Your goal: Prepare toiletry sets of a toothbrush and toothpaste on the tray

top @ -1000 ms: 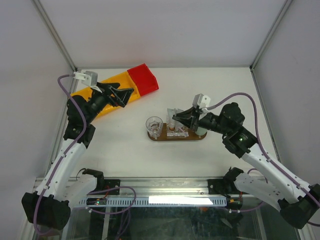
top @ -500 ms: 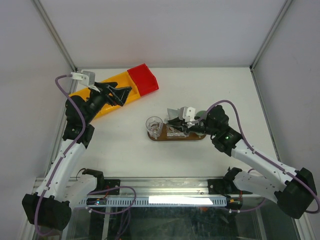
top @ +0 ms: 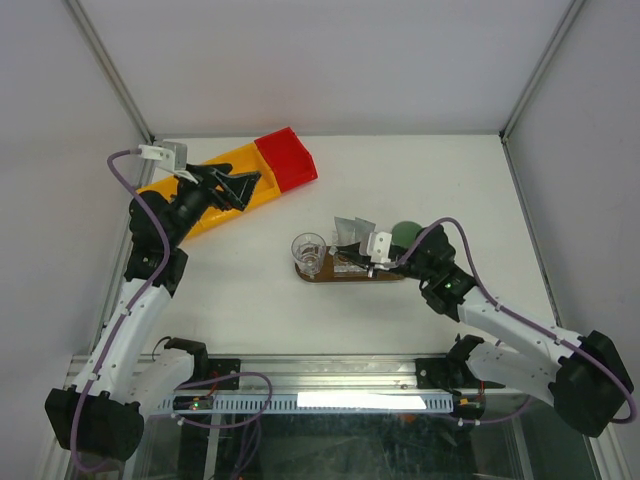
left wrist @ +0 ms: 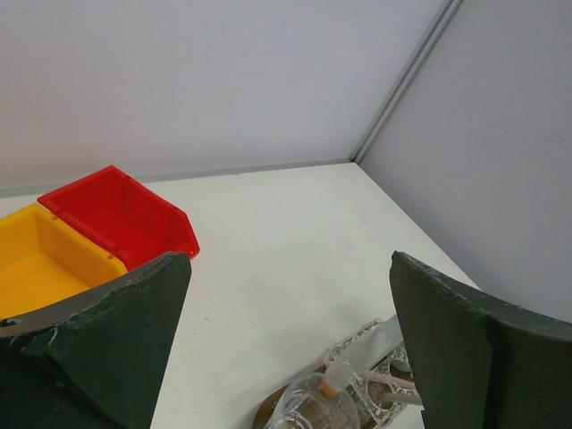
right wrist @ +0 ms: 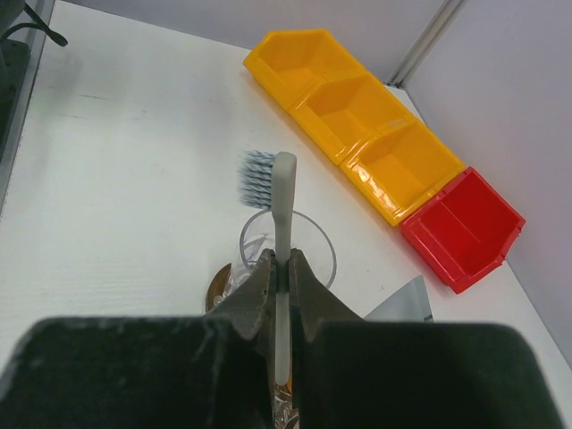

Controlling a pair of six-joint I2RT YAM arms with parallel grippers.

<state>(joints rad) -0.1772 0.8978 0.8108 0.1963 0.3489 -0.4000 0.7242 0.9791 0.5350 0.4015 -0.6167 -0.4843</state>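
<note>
My right gripper (right wrist: 284, 264) is shut on the pale grey handle of a toothbrush (right wrist: 282, 192). Its blue-grey bristles point left, just above the rim of a clear glass (right wrist: 320, 234). The glass stands on the left end of the dark brown tray (top: 330, 277), whose edge shows under it (right wrist: 217, 281). From above, the right gripper (top: 352, 262) hangs low over the tray's middle. A flat grey toothpaste tube (top: 352, 232) leans up from the tray (right wrist: 407, 304). My left gripper (top: 235, 185) is open and holds nothing, above the yellow bin (top: 200, 195).
A long yellow bin (right wrist: 357, 116) with a red bin (right wrist: 465, 223) at its end lies at the back left. A mint-green cup (top: 405, 232) stands behind the tray's right end. In the left wrist view the glass (left wrist: 317, 407) and the tube (left wrist: 380, 340) show far below.
My right arm has swung left and come down over the tray with the toothbrush, uncovering the mint-green cup. The left arm has barely moved.
</note>
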